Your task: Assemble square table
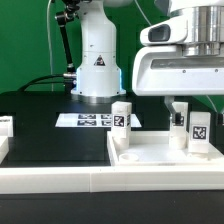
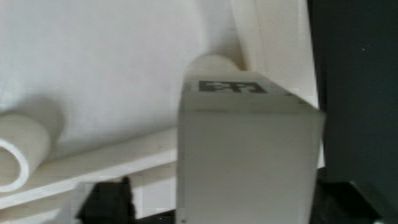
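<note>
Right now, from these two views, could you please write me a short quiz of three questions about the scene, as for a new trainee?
1. True or false: the marker board lies on top of the tabletop.
2. Choose one. The gripper is down at: A) the marker board; B) the leg on the exterior view's right; C) the bare middle of the tabletop.
3. Fill in: in the wrist view, that leg bears a black-and-white ____.

Key: 1 false, it lies on the black table beyond it; 2 B; 3 tag.
</note>
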Tool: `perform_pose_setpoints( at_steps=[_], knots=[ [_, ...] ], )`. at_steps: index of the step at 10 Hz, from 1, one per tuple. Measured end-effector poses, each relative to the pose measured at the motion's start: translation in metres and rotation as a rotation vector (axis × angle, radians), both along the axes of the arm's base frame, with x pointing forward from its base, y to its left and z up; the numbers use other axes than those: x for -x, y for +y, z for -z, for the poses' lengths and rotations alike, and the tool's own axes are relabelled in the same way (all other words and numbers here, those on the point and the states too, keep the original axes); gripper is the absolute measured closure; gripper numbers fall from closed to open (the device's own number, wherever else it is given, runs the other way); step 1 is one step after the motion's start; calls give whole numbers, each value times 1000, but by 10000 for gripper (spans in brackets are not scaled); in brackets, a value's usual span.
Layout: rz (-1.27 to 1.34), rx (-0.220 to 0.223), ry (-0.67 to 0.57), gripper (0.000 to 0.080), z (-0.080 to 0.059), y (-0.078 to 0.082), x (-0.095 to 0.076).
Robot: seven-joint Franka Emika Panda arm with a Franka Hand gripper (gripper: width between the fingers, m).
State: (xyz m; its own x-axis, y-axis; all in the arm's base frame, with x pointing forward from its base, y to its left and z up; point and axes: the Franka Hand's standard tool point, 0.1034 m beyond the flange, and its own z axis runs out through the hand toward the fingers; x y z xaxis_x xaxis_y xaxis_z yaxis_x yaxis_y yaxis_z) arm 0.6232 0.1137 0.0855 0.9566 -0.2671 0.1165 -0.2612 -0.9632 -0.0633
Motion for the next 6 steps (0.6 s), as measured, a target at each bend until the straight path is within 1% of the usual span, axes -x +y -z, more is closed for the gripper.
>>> perform_pose_setpoints(
  at_steps=[1,2,5,6],
  knots=[
    [1,0,0,428,0,-1,0],
    [2,0,-1,511,0,-1,0],
    [48,-6,1,510,0,-2,0],
    [124,-16,3,510,0,-1,0]
  ],
)
